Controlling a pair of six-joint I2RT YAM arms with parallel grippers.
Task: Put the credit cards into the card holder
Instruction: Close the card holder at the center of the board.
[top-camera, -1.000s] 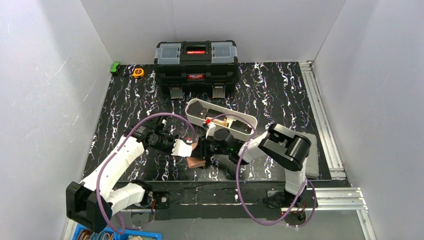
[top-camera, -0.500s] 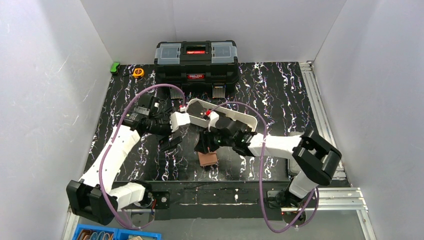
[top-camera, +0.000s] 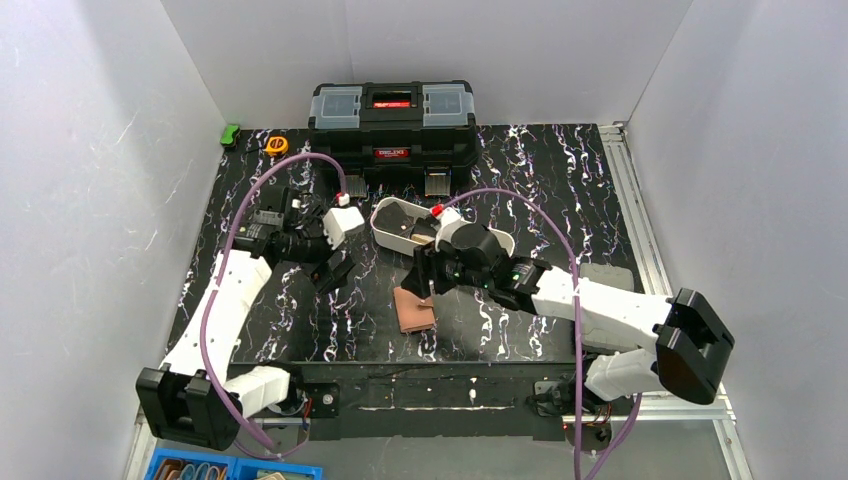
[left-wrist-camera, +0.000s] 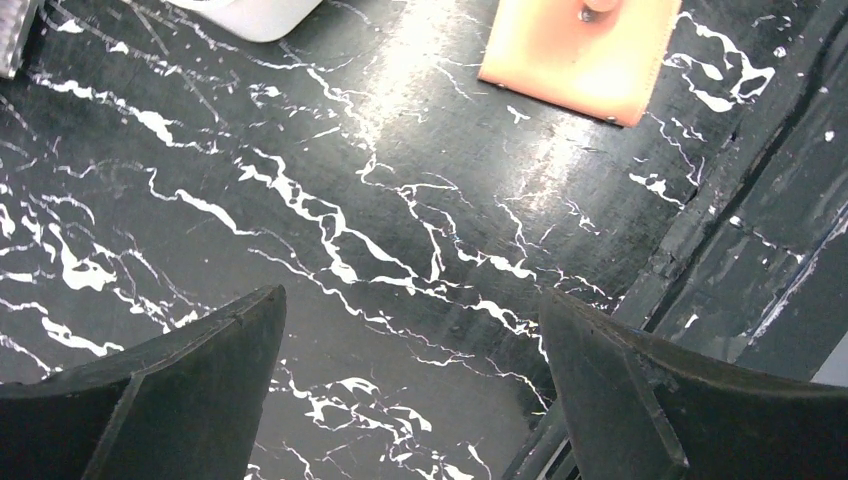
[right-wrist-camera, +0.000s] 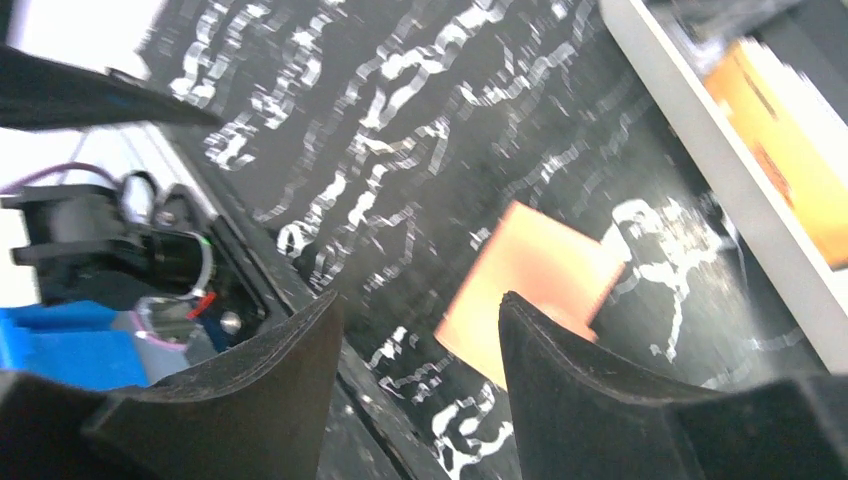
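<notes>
The tan-pink card holder (top-camera: 413, 310) lies folded flat on the black marbled table, seen with its snap tab in the left wrist view (left-wrist-camera: 580, 55) and blurred in the right wrist view (right-wrist-camera: 535, 285). A yellow-orange credit card (right-wrist-camera: 790, 130) lies inside the white oval tray (right-wrist-camera: 720, 205). My left gripper (top-camera: 335, 272) hangs open to the left of the holder, with only bare table between its fingers (left-wrist-camera: 410, 300). My right gripper (top-camera: 425, 277) hovers open just behind the holder and in front of the tray, holding nothing (right-wrist-camera: 418, 300).
The white tray (top-camera: 385, 212) sits mid-table, partly covered by my right arm. A black toolbox (top-camera: 392, 125) stands at the back, with a yellow tape measure (top-camera: 277, 145) and a green object (top-camera: 231, 134) at the back left. An aluminium rail (top-camera: 640, 240) runs along the right.
Both grippers have opened and let go of the card holder, which now lies flat on the table. The left arm has drawn back to the left. The right arm has stretched out toward the tray.
</notes>
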